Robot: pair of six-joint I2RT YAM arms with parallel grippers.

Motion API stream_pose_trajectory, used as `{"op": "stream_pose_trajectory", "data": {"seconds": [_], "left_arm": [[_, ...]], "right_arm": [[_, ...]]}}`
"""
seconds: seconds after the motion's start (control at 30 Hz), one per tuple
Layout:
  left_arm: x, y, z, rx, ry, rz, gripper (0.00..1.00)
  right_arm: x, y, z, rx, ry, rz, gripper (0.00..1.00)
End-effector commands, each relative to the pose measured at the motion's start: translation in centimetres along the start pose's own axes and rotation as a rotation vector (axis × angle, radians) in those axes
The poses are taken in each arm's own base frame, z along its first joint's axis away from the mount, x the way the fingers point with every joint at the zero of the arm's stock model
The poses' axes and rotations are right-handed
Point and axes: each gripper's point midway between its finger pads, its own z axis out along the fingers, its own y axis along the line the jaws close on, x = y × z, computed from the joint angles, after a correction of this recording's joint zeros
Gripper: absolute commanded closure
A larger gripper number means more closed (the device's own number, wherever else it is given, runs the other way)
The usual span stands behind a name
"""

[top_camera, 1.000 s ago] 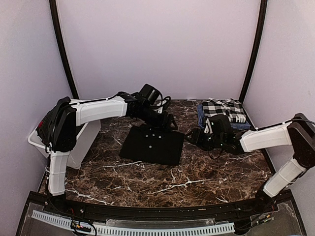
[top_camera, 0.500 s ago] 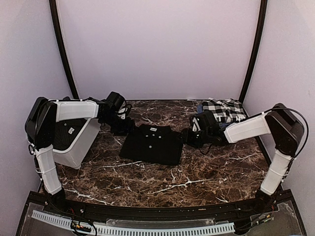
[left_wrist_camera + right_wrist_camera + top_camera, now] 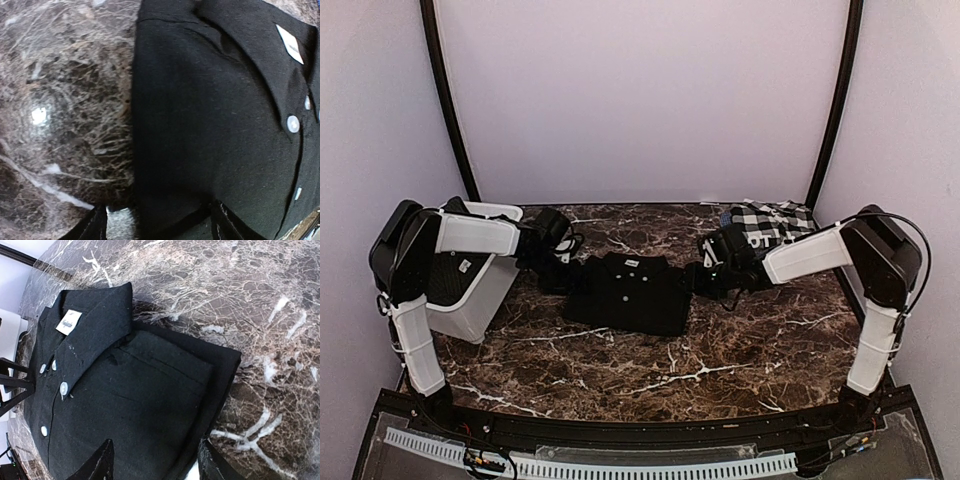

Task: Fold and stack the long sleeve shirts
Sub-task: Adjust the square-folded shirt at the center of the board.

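Pale lilac walls [image 3: 640,100] enclose the cell, with a black curved pole [image 3: 448,110] at the back left. The table [image 3: 720,350] is dark brown marble with white veins and a glossy sheen. At its left edge stands a white plastic bin [image 3: 470,318] with dark cloth inside. Just right of it, the left gripper [image 3: 157,225] is low over the marble, fingers spread apart astride the left edge of the folded black shirt [image 3: 630,292], clamping nothing. That shirt lies flat at mid-table, collar towards the back wall. The right gripper [image 3: 155,462] straddles the shirt's right edge, likewise parted and empty. The checked shirt [image 3: 772,220] lies at the back right corner.
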Motion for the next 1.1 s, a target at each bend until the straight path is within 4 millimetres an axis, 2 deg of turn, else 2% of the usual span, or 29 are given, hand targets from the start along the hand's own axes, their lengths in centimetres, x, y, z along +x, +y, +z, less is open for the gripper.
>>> {"op": "stream_pose_trajectory", "data": {"seconds": [0.0, 0.17, 0.33, 0.5, 0.6, 0.7, 0.73, 0.77, 0.83, 0.9, 0.93, 0.97, 1.07], "left_arm": [[0.3, -2.4, -1.1, 0.133, -0.015, 0.017, 0.33], [1.5, -4.0, -1.0, 0.236, 0.022, 0.01, 0.48], [3.5, -5.2, -1.5, 0.255, 0.06, 0.025, 0.71], [6.4, -6.2, -2.3, 0.228, 0.094, 0.04, 0.77], [8.5, -6.5, -2.8, 0.173, 0.113, 0.052, 0.8], [11.3, -6.4, -2.8, 0.152, 0.151, 0.019, 0.77], [11.6, -6.3, -3.1, 0.147, 0.144, 0.013, 0.75], [12.4, -5.8, -3.0, 0.133, 0.16, -0.008, 0.71], [12.8, -5.0, -3.4, 0.098, 0.149, -0.023, 0.63], [12.2, -4.4, -4.2, 0.052, 0.116, -0.024, 0.56], [11.1, -4.3, -4.9, 0.028, 0.076, -0.02, 0.54], [10.7, -3.6, -5.2, -0.012, 0.057, -0.021, 0.52], [8.5, -3.5, -6.6, -0.028, -0.004, -0.025, 0.51]], "right_arm": [[0.1, -0.3, 1.0, 0.006, 0.028, -0.023, 0.47], [0.7, -0.2, 1.6, -0.013, 0.053, -0.026, 0.5], [1.0, 0.5, 1.8, -0.032, 0.068, -0.044, 0.6], [2.0, 1.0, 1.5, -0.04, 0.099, -0.073, 0.81], [3.5, 0.8, 0.7, -0.029, 0.123, -0.097, 0.88], [4.7, 0.2, -0.1, 0.008, 0.141, -0.128, 0.88], [5.0, -0.1, -0.4, 0.023, 0.147, -0.135, 0.87], [5.2, -0.5, -0.8, 0.04, 0.154, -0.137, 0.85], [5.2, -0.6, -1.6, 0.051, 0.148, -0.145, 0.76], [4.7, -0.2, -2.5, 0.052, 0.135, -0.153, 0.68], [4.3, 0.1, -2.9, 0.053, 0.126, -0.161, 0.65], [3.8, 0.3, -3.3, 0.059, 0.117, -0.169, 0.63], [2.0, 1.3, -4.2, 0.082, 0.079, -0.198, 0.61]]}}
